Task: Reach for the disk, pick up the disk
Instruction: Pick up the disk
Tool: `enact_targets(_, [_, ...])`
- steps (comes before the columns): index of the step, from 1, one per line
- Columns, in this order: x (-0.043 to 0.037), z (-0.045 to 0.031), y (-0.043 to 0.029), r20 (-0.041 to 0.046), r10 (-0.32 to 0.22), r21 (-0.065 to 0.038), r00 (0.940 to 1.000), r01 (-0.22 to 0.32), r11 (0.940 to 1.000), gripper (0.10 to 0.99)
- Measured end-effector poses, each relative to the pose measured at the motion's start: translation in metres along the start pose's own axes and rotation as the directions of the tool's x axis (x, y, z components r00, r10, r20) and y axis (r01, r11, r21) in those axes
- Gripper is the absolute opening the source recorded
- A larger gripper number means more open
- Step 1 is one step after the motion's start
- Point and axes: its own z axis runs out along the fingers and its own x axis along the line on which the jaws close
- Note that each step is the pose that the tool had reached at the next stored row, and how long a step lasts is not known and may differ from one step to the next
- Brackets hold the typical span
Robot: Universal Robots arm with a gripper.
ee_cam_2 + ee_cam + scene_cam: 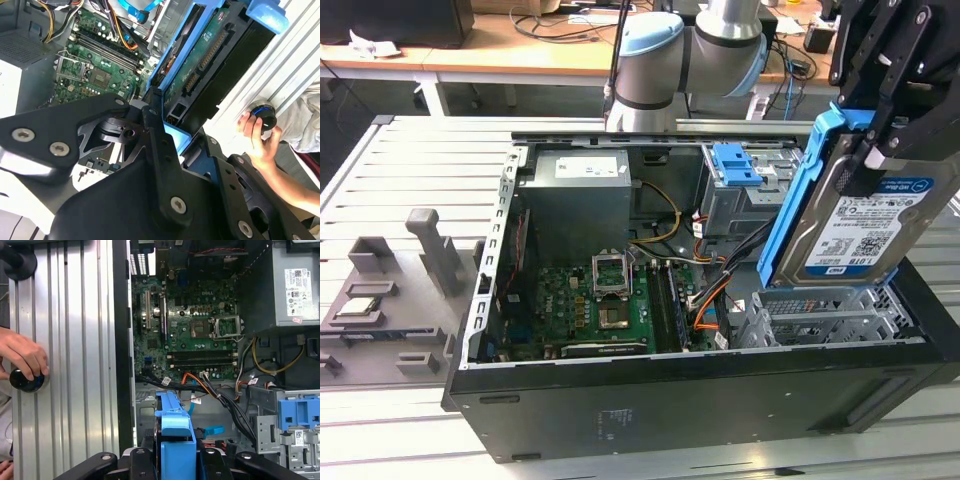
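Note:
The disk (pixel 860 225), a silver hard drive with a white-and-blue label and blue side rails, hangs tilted above the open computer case (pixel 670 400) at the exterior view's right. My black gripper (pixel 882 140) comes down from above and is shut on its upper end. In the first wrist view the disk's blue rail (pixel 175 432) sticks out between my fingers (pixel 140 462). In the second wrist view the disk (pixel 200 55) shows edge-on with its green circuit board, and the gripper (pixel 165 125) is clamped on it.
Below the disk stands an empty metal drive cage (pixel 820 315). The case also holds a green motherboard (pixel 600 300), a grey power supply (pixel 575 200), cables and a blue bracket (pixel 735 165). Grey fixtures (pixel 430 250) stand left of the case. A person's hand (pixel 22 355) rests on a black knob (pixel 25 381).

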Motion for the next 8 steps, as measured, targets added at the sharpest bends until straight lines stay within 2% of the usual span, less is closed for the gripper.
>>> enact_targets(8, [-0.0015, 0.0070, -0.0026, -0.0001, 0.000, 0.000, 1.0000, 0.000, 1.0000, 0.369])
